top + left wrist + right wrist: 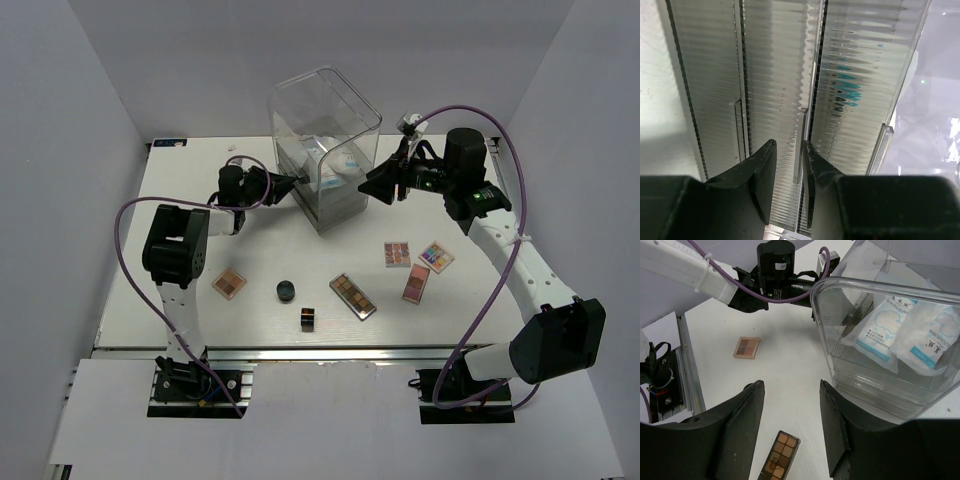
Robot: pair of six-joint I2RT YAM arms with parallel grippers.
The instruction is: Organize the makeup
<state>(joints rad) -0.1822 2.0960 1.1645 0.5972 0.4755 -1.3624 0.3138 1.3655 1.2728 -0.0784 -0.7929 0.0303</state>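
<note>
LEFT: straddles drawer handle (800, 130) with left gripper (788, 150) narrowly parted, likely to pull it open | RIGHT: right gripper (790, 430) wide, empty, beside drawer box (875, 390) | MAKEUP: white packets (885, 327) in its top, palettes (352, 296) loose on table (180, 300)

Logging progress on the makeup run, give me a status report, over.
Left gripper slightly open at drawer handle. Right gripper open, empty. Packets in box; palettes, jar on table. Nothing blocking.
</note>
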